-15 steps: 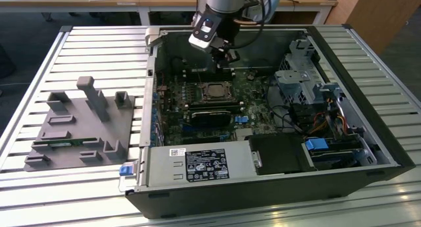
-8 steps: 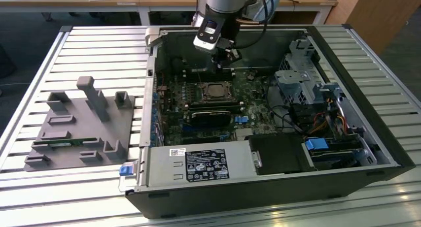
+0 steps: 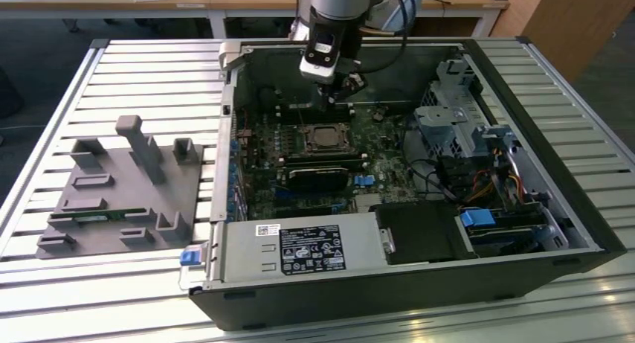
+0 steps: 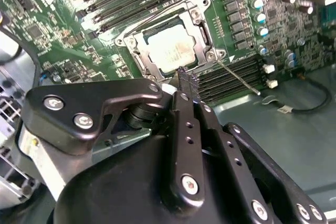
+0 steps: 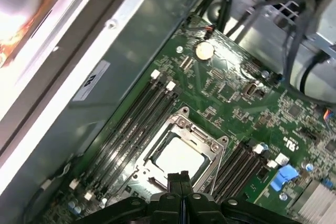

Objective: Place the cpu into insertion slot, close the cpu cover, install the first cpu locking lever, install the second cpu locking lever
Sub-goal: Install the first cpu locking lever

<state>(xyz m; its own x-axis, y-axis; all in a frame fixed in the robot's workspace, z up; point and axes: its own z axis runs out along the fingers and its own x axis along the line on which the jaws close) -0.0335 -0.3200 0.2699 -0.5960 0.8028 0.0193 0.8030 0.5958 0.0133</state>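
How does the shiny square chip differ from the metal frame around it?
The chip is a solid, pale silver plate; the frame is darker metal with an open middle. The chip is smaller and sits inside the frame, which borders it on all sides. Both are square and lie flat on the green board.

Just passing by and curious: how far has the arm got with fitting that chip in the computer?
Done: the cpu sits in the insertion slot, and the cpu cover looks folded down around it. In hand: nothing; the gripper, shut, hovers beside the socket. Left: a locking lever sticks out unlatched; I cannot tell about the other.
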